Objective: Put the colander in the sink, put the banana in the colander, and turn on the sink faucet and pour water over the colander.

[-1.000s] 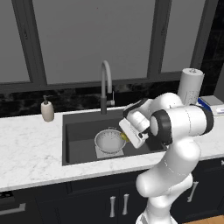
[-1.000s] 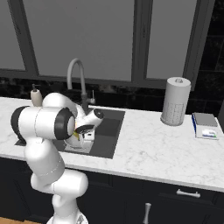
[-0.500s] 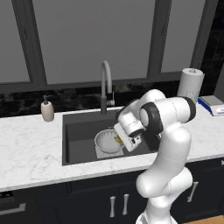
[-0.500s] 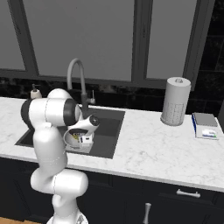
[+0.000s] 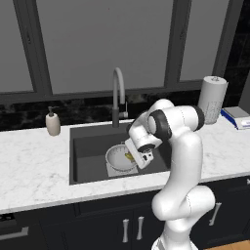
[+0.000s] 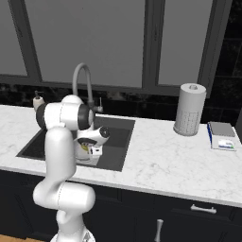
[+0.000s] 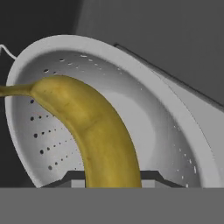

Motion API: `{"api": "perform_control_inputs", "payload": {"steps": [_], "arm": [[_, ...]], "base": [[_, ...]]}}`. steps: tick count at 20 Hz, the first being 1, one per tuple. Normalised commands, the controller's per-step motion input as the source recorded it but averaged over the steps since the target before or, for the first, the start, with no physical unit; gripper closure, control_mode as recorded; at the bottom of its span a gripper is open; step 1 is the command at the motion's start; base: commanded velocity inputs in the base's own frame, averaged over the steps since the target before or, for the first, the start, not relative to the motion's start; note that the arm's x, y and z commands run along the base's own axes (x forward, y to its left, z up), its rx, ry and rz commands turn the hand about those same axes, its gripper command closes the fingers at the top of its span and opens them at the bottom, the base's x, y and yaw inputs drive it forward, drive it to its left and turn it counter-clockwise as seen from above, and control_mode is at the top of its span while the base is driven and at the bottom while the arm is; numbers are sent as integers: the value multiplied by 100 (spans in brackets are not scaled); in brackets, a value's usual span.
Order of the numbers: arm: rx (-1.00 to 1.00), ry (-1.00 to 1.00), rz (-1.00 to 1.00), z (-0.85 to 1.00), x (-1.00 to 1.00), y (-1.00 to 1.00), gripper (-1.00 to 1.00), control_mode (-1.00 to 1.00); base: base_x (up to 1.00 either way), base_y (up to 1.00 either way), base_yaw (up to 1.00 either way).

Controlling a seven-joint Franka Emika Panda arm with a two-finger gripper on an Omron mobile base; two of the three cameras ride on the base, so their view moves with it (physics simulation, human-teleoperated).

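The silvery perforated colander [image 5: 117,159] sits on the light patch at the bottom of the dark sink [image 5: 90,146]. My gripper [image 5: 134,155] hangs low inside the basin, right at the colander's rim, shut on the yellow banana [image 5: 130,156]. In the hand view the banana [image 7: 98,135] curves up from between the fingers across the colander's bowl [image 7: 166,131], its stem pointing left. The right base view shows the gripper [image 6: 88,147] with a bit of yellow banana [image 6: 84,148] behind the arm. The grey gooseneck faucet [image 5: 117,93] stands behind the basin with no water running.
A white soap dispenser [image 5: 52,123] stands on the counter left of the sink. On the right are a paper towel roll [image 5: 213,100] and a small boxed item [image 6: 222,136]. Dark windows rise behind the faucet [image 6: 82,80].
The arm has swung left and down from the sink's right side, bringing the held banana over and into the colander's mouth. The colander has not moved.
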Motion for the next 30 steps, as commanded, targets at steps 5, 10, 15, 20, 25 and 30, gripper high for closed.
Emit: {"api": "perform_control_inputs", "payload": {"steps": [5, 10, 15, 20, 25, 30], "arm": [[-4, 0, 0, -38, 46, 10, 100, -100], [-4, 0, 0, -29, 32, 12, -100, -100], [-1, -1, 0, -7, 16, 7, -100, -100], [0, -9, -2, 0, 2, 0, -100, -100], [0, -12, -16, 23, 1, 4, -100, -100], [0, -9, -25, 56, 0, 14, -100, -100]], "base": [[0, 0, 0], [0, 0, 0], [0, 0, 0], [0, 0, 0], [0, 0, 0], [0, 0, 0]]}}
